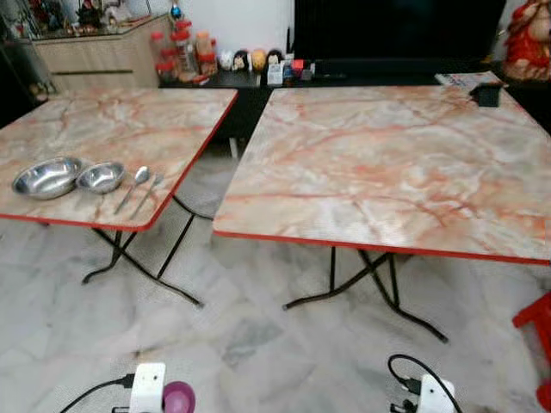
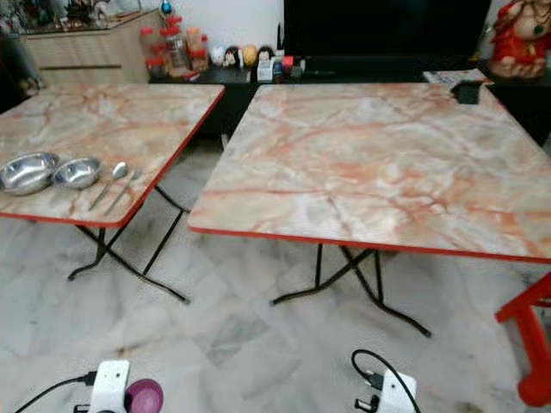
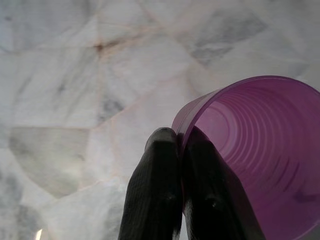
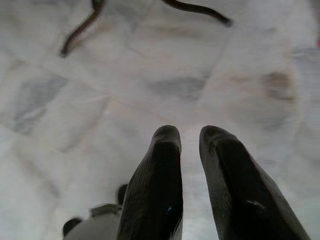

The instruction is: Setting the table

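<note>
Left wrist view: cup (purple) pinched in left claw.

Head pair: high, facing forward and down; both share 2 marble tables.
Left wrist: close above floor, cup lower right.
Right wrist: close, floor-facing.

Pale marble floor spreads across the bottom of the frame. Upper left, a wooden cabinet stands with red-lidded jars just beside it. Along the top centre, small figurines line a dark low shelf under a big black screen. Top right corner, a red statue. Lower right edge, a red stool pokes in.
</note>
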Tool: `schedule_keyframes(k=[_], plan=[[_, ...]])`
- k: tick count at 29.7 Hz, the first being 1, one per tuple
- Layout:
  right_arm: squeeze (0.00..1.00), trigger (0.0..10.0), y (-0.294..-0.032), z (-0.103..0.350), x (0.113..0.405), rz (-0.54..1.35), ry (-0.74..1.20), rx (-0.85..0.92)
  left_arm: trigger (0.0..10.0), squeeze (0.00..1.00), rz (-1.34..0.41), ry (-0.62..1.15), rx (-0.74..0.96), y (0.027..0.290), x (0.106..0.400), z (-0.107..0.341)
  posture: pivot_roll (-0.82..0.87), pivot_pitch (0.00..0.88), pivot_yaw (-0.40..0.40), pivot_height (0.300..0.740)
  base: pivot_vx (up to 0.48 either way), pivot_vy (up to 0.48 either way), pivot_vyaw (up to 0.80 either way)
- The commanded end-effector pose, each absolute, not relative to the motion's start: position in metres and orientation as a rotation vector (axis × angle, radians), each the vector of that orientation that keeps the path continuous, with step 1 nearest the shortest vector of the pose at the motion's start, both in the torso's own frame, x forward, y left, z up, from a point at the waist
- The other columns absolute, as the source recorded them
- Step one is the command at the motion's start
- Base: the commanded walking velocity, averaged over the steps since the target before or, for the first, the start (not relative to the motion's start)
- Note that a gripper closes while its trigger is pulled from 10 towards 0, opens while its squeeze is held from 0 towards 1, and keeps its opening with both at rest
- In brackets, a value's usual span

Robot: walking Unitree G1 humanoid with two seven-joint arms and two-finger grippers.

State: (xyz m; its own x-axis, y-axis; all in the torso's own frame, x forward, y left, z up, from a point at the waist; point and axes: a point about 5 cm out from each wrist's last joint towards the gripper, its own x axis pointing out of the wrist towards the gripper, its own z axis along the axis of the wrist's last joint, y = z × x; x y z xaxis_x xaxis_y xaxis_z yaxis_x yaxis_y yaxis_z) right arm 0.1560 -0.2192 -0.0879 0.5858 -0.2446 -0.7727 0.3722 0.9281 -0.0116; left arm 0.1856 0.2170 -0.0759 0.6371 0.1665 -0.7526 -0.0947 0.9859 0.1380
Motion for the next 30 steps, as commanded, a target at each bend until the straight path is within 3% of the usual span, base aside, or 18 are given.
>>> schedule_keyframes(k=[1,16,30], plan=[[0.00,10.0,-0.2114,-0.0885,0.1586,-0.341,0.879,0.164,10.0,0.00,0.170,0.878,0.096,0.2237,0.1814,-0.0766,-0.03,0.000,0.022,0.740,0.000,-0.337,0.00],[0.00,10.0,-0.2101,-0.0885,0.1591,-0.336,0.878,0.168,10.0,0.00,0.192,0.876,0.063,0.2284,0.1767,-0.0774,-0.03,0.000,0.018,0.740,0.000,-0.020,0.00],[0.00,10.0,-0.2136,-0.0874,0.1598,-0.349,0.869,0.166,10.0,0.00,0.196,0.877,0.059,0.2298,0.1775,-0.0768,-0.03,0.000,0.016,0.740,0.264,0.000,-0.13]])
